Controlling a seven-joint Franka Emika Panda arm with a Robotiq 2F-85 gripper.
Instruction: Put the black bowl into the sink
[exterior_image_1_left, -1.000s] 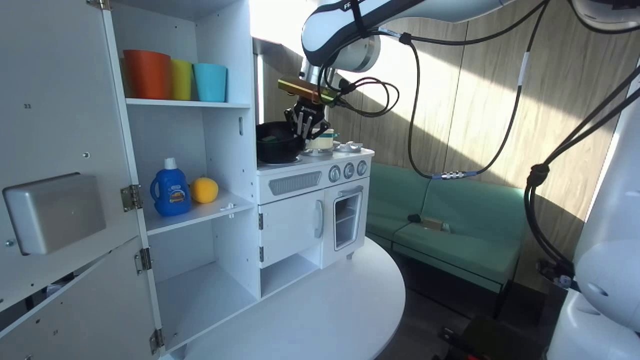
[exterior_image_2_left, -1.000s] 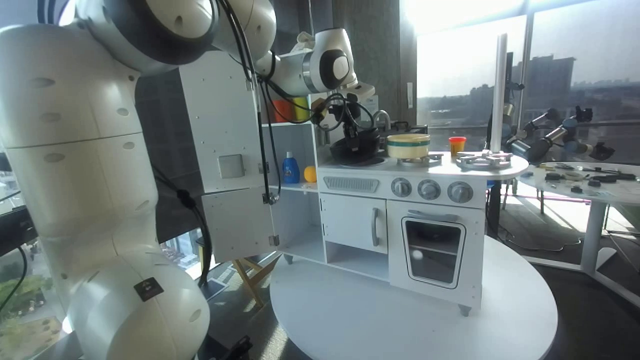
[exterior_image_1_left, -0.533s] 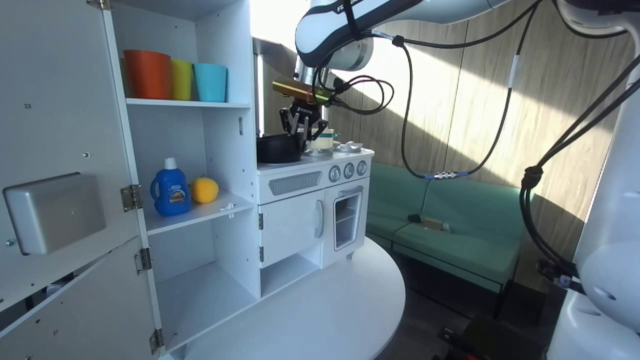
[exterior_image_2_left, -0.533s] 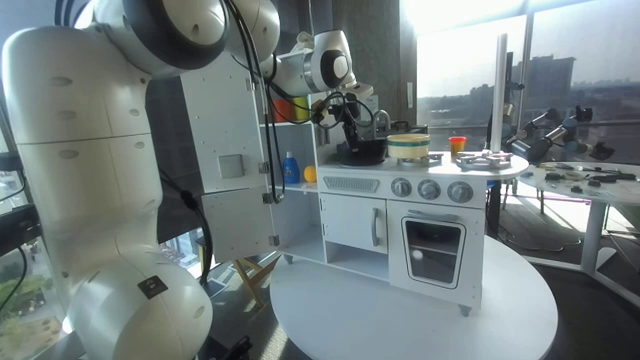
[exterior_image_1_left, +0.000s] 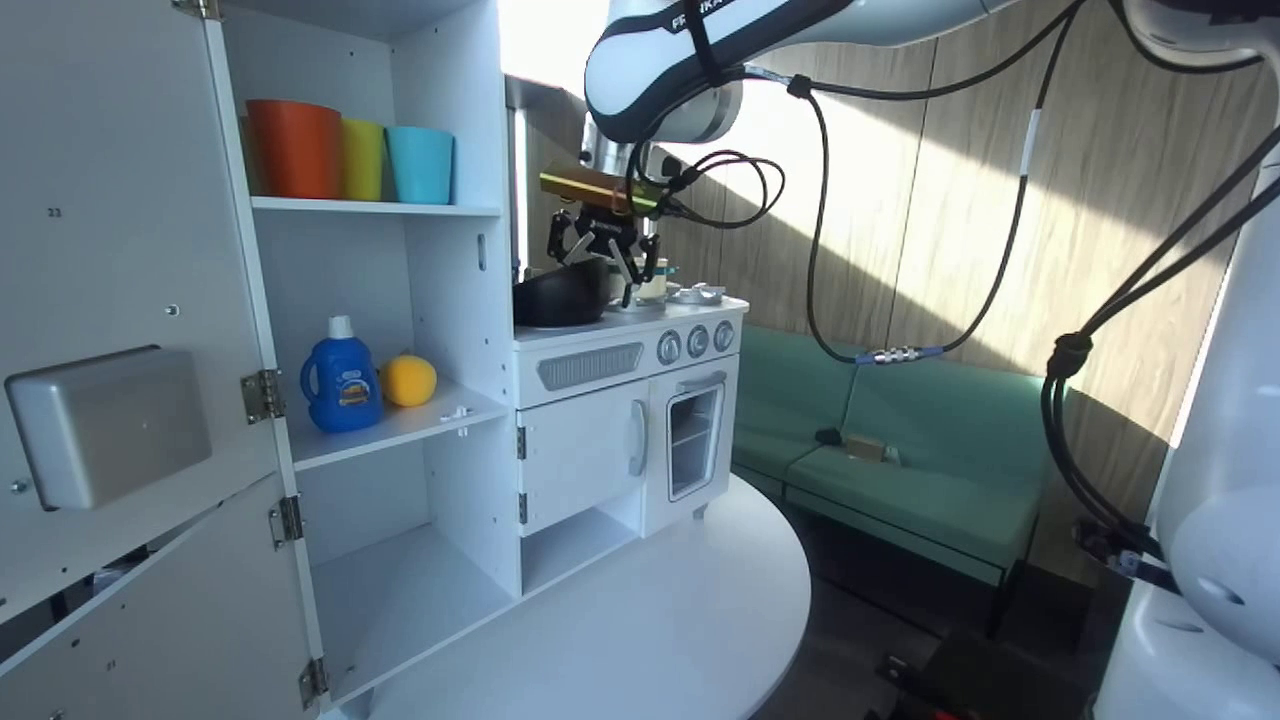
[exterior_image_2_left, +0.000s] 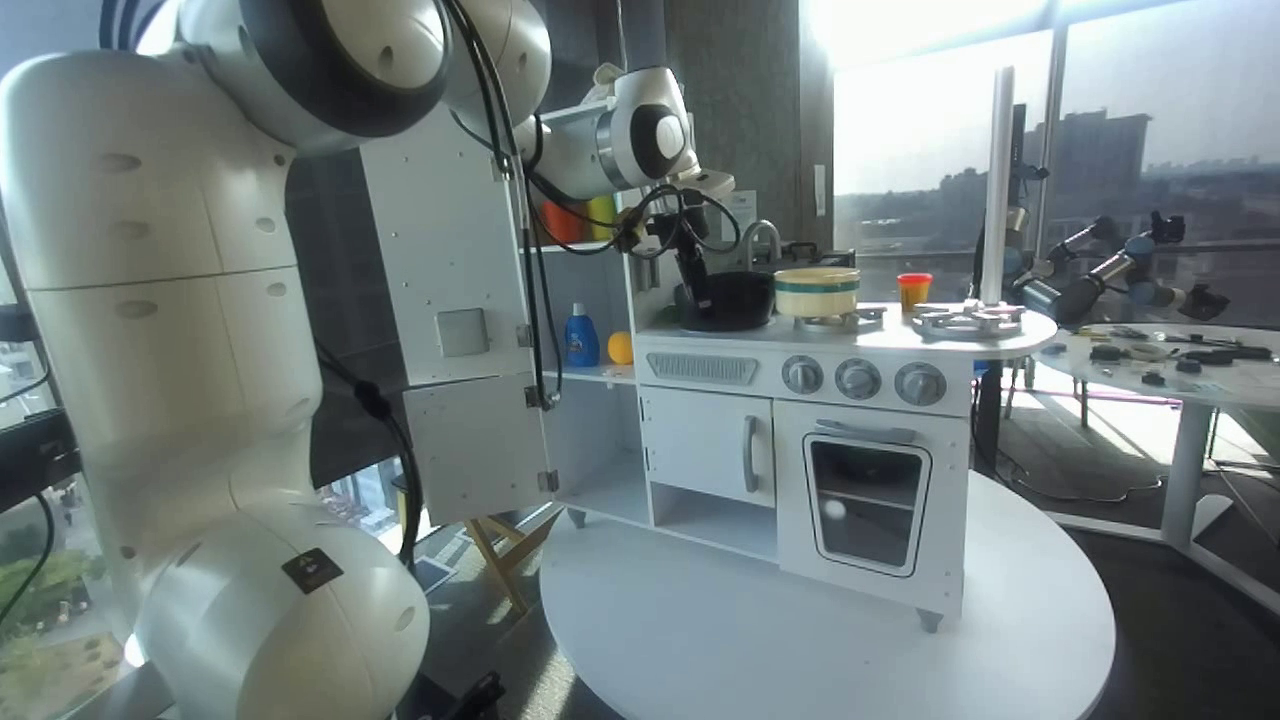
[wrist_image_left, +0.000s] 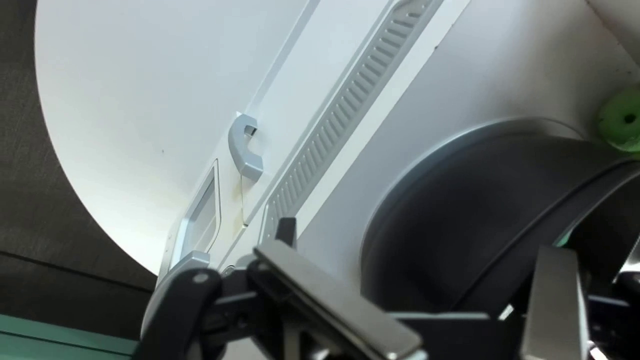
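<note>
The black bowl (exterior_image_2_left: 740, 302) (exterior_image_1_left: 566, 298) sits a little tilted on the countertop, one side raised in an exterior view. Around its base the wrist view shows a round silvery rim (wrist_image_left: 467, 133), apparently the sink; whatever lies inside that rim is hidden by the bowl. My gripper (exterior_image_1_left: 598, 272) is spread wide over the bowl's edge. In the wrist view its fingers (wrist_image_left: 552, 300) stand far apart, one outside over the counter, the other over the bowl's hollow. The bowl's wall lies between them and does not appear gripped.
A cream pot with a green band (exterior_image_2_left: 817, 293) stands right beside the bowl. A faucet (exterior_image_2_left: 763, 236) rises behind. Some green thing (wrist_image_left: 620, 120) lies close to the bowl. The tall cabinet with cups (exterior_image_1_left: 295, 150) and a blue bottle (exterior_image_1_left: 343, 380) adjoins the counter.
The tilted bowl has come down onto the counter and now tips with another side raised. The jaws, shut on its edge a second ago, have spread. The arm has shifted slightly.
</note>
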